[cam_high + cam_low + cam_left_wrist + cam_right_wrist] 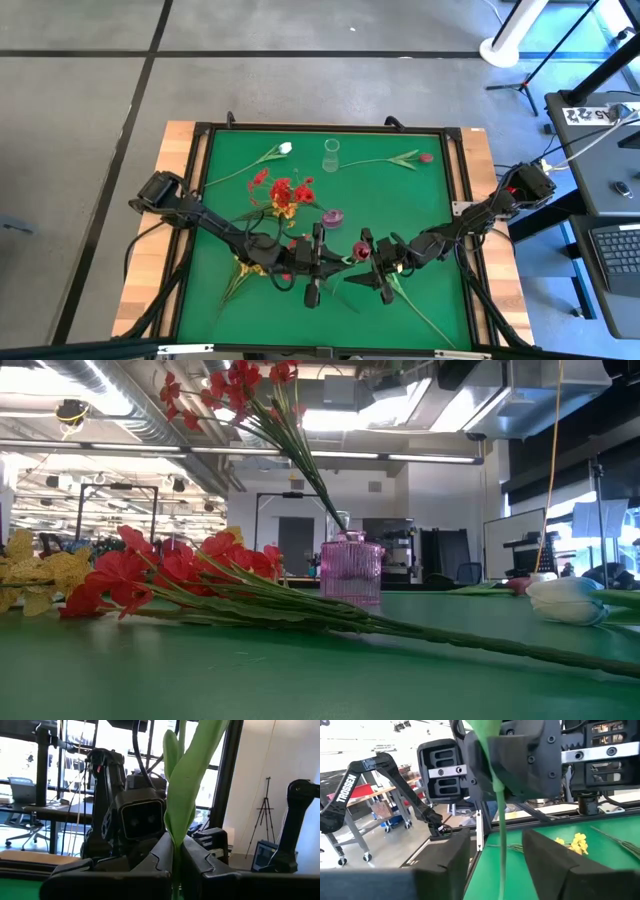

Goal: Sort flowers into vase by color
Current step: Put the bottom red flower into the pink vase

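While left gripper (338, 252) clamps tulip stem (176, 865), right gripper (496, 851) parted around it.

Green desk (420, 230); pink ribbed vase (351, 572) with red flowers (225, 385); white tulip (566, 601); green stem (176, 865) between the black left hand (176, 870).

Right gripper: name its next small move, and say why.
Probably close the right gripper on the stem. The stem runs between its open fingers, which stand clear of it, while the left gripper holds it clamped.
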### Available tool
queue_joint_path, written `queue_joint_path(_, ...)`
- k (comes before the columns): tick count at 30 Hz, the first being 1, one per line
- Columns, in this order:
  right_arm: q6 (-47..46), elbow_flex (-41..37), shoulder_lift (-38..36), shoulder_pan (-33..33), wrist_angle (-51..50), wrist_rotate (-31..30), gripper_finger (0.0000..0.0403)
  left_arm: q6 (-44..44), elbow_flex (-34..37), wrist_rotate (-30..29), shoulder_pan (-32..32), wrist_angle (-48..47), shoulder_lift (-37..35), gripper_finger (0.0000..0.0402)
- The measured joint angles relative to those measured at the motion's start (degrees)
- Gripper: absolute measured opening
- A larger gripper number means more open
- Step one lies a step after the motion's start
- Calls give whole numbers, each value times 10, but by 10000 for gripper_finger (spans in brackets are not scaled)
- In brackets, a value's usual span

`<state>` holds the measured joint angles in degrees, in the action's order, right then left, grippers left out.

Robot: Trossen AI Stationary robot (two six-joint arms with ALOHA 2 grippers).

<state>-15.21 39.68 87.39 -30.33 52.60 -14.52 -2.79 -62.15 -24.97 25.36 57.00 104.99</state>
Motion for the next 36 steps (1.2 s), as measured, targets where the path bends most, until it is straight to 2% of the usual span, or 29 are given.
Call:
queue_joint_path(3, 3, 0, 0, 0, 0, 0, 115, -12, 0, 0, -1, 0, 0, 6)
queue_joint_path(7, 13, 0, 0, 0, -1, -4, 24, -28, 0, -13, -1, 0, 0, 15)
queue_joint_path(8, 19, 0, 0, 0, -1, -4, 13, -28, 0, -15, -1, -2, 0, 17)
queue_joint_path(14, 20, 0, 0, 0, -3, -10, 11, -31, 0, -16, -1, -8, 0, 17)
queue_joint_path(17, 24, 0, 0, 0, -4, -11, 6, -31, 0, -39, 2, -8, 0, 20)
queue_joint_path(24, 29, 0, -4, 0, -29, -31, 2, 1, 0, -91, 34, -25, 0, 59)
queue_joint_path(28, 33, 0, -19, 0, -52, -54, 1, 43, 0, -160, 64, -24, -2, 99)
queue_joint_path(31, 36, 0, -37, 0, -64, -60, 1, 79, -8, -232, 92, -24, -2, 133)
queue_joint_path(36, 64, 0, -74, 0, -103, -104, 0, 124, -19, -348, 135, -23, -7, 189)
